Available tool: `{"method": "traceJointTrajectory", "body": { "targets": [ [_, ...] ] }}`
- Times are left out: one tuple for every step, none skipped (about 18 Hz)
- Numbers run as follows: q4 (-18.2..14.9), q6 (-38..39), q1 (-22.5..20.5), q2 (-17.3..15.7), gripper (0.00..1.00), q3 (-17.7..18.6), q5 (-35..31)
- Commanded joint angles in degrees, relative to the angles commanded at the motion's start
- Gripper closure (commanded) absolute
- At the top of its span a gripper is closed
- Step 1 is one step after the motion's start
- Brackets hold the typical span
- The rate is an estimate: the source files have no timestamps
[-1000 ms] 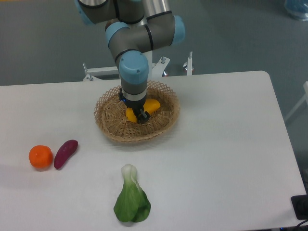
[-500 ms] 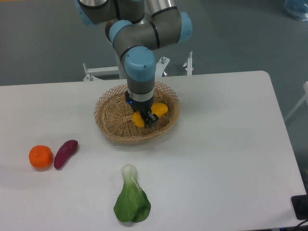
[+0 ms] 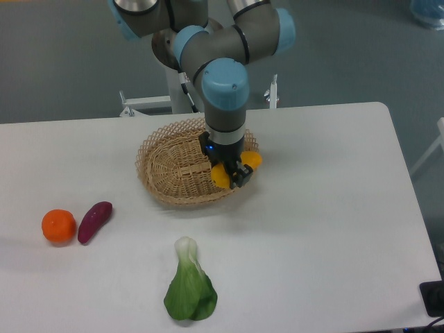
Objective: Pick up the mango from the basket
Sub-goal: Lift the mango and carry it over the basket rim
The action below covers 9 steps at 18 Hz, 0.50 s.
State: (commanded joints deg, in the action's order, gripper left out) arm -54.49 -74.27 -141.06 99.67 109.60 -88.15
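Observation:
The yellow-orange mango (image 3: pixel 223 173) hangs in my gripper (image 3: pixel 234 173), whose fingers are shut on its middle; both ends stick out on either side. It is lifted over the right rim of the tan wicker basket (image 3: pixel 173 166), which stands at the back middle of the white table. The basket's inside shows only bare weave. The gripper's body and wrist hide the basket's right edge.
An orange citrus fruit (image 3: pixel 59 226) and a purple sweet potato (image 3: pixel 94 220) lie at the left of the table. A green bok choy (image 3: pixel 189 286) lies near the front edge. A metal frame (image 3: pixel 272 91) stands behind the table.
The arm has carried the mango up and to the right, from the basket's middle to above its right rim. The other items have not moved.

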Motion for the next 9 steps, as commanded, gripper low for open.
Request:
{"method": "traceJointTrajectory", "body": {
  "targets": [
    [0.0,-0.1,-0.5,0.2,0.54,-0.4,0.0],
    [0.1,-0.1,-1.1,0.4,0.54,-0.9,-0.2],
    [0.1,-0.2,-1.8,0.8,0.54,-1.2,-0.2],
    [0.1,-0.3,-2.6,1.0,0.54,-1.7,-0.3],
    [0.2,-0.4,-3.3,1.1,0.54,-2.0,-0.3],
    [0.2,-0.8,-3.7,1.7,0.54,-2.5,-0.3],
    [0.2,-0.8,-4.5,1.8,0.54,-2.9,-0.4],
    [0.3,-0.8,-4.8,2.5,0.54,-3.4,-0.3],
    [0.4,-0.9,-5.1,3.0,0.54,-3.9,-0.4]
  ]
}}
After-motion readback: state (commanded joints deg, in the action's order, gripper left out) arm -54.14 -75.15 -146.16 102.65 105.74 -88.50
